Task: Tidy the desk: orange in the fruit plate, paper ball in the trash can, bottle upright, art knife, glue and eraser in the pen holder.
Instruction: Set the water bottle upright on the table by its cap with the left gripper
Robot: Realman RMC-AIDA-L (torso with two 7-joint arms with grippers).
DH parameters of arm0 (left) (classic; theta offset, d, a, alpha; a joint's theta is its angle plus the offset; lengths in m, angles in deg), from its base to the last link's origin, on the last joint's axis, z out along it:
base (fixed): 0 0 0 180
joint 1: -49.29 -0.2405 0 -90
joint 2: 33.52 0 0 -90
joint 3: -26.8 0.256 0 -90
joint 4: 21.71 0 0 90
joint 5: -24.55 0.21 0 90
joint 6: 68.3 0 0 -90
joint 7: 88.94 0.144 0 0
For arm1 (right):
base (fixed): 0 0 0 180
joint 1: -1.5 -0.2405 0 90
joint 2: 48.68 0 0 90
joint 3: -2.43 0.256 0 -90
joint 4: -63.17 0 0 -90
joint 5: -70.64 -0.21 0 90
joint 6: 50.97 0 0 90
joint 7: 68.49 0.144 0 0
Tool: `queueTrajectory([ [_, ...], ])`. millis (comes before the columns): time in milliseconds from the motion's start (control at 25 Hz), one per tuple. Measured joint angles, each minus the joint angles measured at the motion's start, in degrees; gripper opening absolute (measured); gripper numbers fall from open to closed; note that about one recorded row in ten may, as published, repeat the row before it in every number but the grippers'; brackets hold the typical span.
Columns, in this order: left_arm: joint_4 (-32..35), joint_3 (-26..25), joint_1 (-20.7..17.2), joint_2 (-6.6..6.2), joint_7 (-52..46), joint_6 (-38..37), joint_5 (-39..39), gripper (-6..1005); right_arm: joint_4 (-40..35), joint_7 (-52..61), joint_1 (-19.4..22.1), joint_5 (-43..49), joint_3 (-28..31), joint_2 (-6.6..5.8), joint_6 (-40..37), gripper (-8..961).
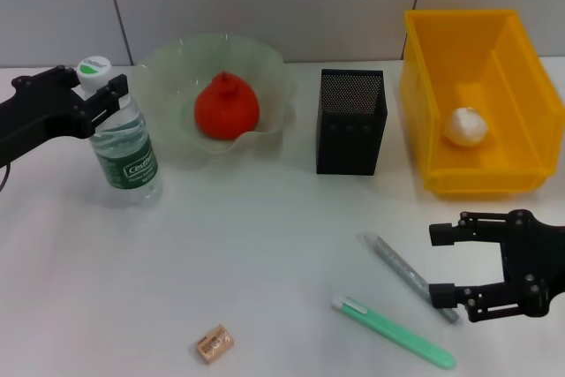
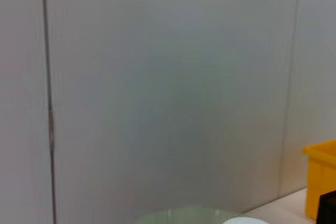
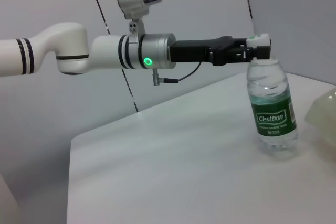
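Already upright at the counter's ten o'clock, the water bottle [image 1: 124,146] has its neck pinched by the left gripper [image 1: 99,87] fingers. Thin plastic: light, slippery, best held there. The right gripper [image 1: 448,262] hangs wide open and empty at four o'clock

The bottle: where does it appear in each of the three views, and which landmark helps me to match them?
Head view: the bottle stands upright at the left, beside the fruit plate, with the left gripper at its neck.
Left wrist view: only its white cap shows, at the lower edge.
Right wrist view: upright at the right.
Shared landmark: the fruit plate's pale green rim.
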Motion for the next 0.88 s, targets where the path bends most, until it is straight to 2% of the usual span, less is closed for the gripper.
queueTrajectory([
  [280,-1.90,-0.80,1.20,0.00,0.52,1.35,-0.03,518,0.14,0.00,-0.44,0.00,-0.16,0.04,0.17,834],
  [880,-3.95,-0.10,1.34,0.00,5.00,0.31,-2.25,532,0.16,0.00,-0.68,0.01,-0.12,0.09,0.33,833],
])
